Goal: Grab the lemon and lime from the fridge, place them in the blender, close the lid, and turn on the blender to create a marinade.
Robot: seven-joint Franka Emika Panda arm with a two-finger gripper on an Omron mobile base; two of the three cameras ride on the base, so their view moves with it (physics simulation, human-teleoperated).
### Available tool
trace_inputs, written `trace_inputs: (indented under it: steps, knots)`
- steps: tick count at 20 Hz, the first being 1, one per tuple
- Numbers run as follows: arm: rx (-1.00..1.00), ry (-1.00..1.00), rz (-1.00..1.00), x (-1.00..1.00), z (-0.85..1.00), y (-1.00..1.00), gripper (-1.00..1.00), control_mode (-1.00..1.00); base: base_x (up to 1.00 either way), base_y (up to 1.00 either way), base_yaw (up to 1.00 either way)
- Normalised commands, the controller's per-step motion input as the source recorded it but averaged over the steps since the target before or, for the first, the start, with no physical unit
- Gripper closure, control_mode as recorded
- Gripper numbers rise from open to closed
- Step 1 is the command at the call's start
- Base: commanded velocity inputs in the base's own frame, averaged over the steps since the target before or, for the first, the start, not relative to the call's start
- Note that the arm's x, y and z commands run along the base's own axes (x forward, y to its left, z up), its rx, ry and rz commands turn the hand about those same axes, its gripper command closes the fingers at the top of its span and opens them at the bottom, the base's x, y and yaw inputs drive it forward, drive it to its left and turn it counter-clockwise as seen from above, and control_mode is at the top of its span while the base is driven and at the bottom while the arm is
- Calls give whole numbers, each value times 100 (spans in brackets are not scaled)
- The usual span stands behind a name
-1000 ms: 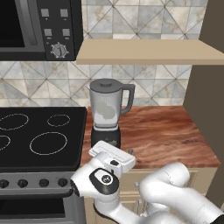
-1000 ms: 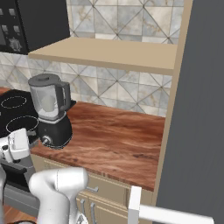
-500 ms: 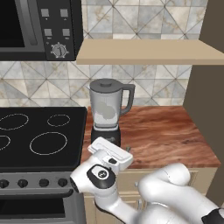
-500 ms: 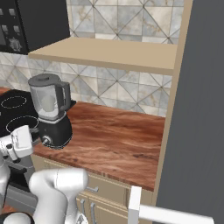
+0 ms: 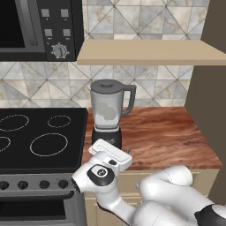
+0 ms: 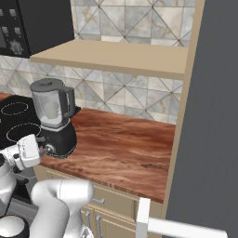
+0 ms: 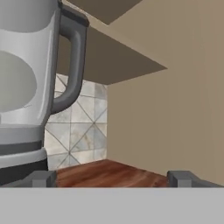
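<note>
Now tool nearer blender

Blender upright on wooden worktop, just right of black stove; lid seated on jar, handle facing right, pale round shapes visible thru jar wall. White arm's hand sits low at blender base, front edge of worktop; end effector fingers open, empty. Microwave upper left, tan shelf above.
</note>
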Motion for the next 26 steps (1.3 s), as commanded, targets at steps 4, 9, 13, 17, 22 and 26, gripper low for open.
trace_inputs:
  steps: [4,9,13,17,22,26]
  knots:
    - [0,0,0,20,-23,3,-100,-100,0,0,0]
    - [0,0,0,20,-15,11,-100,-100,0,0,0]
    - [0,0,0,21,-11,13,-100,-100,0,0,0]
    - [0,0,0,23,-12,3,-100,-100,0,0,0]
    - [0,0,0,27,-18,5,-100,-100,0,0,0]
    - [0,0,0,26,-16,9,-100,-100,0,0,0]
